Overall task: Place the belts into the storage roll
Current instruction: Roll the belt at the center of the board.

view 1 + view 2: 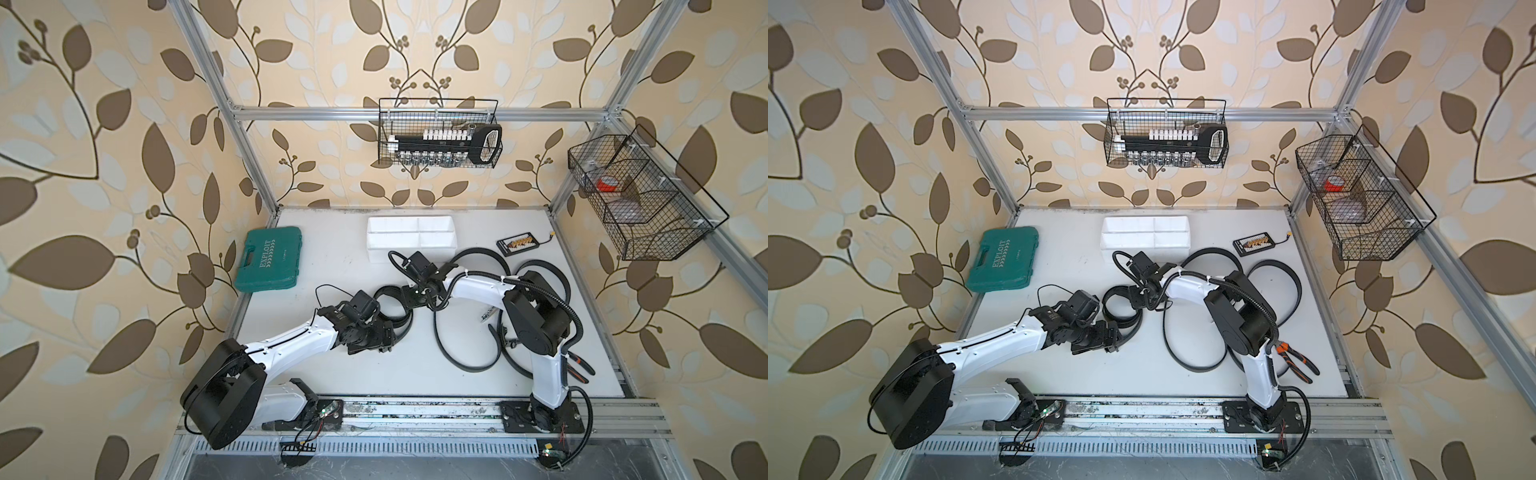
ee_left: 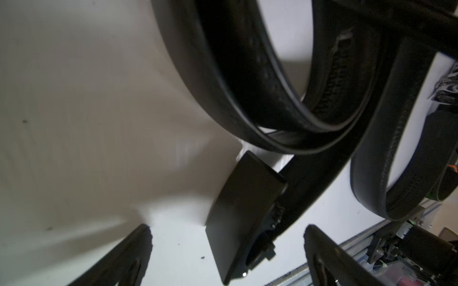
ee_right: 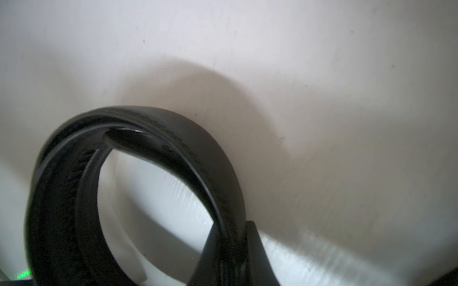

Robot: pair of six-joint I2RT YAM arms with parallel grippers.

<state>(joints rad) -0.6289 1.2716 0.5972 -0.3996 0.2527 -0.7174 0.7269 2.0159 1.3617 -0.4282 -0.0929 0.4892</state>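
Observation:
One belt (image 1: 392, 297) lies coiled in a loose roll mid-table, seen as a standing loop (image 3: 148, 138) in the right wrist view. My right gripper (image 3: 233, 230) is shut on its strap. My left gripper (image 2: 228, 227) stands open right by this belt's flat black buckle (image 2: 245, 198), which lies between the spread fingers (image 2: 133, 255) without being clamped. In both top views the two grippers meet at this coil (image 1: 1121, 303) from either side. Two more belts lie loose in wide loops (image 1: 457, 349) (image 1: 548, 270) around the right arm. The storage roll (image 1: 411, 249) (image 1: 1144, 247), a white divided tray, stands at the back with nothing in it.
A green tool case (image 1: 268, 259) lies at the back left. A small black board (image 1: 517, 243) sits right of the tray. Orange-handled pliers (image 1: 1296, 361) lie by the right arm's base. Wire baskets (image 1: 440, 133) (image 1: 640, 195) hang on the frame.

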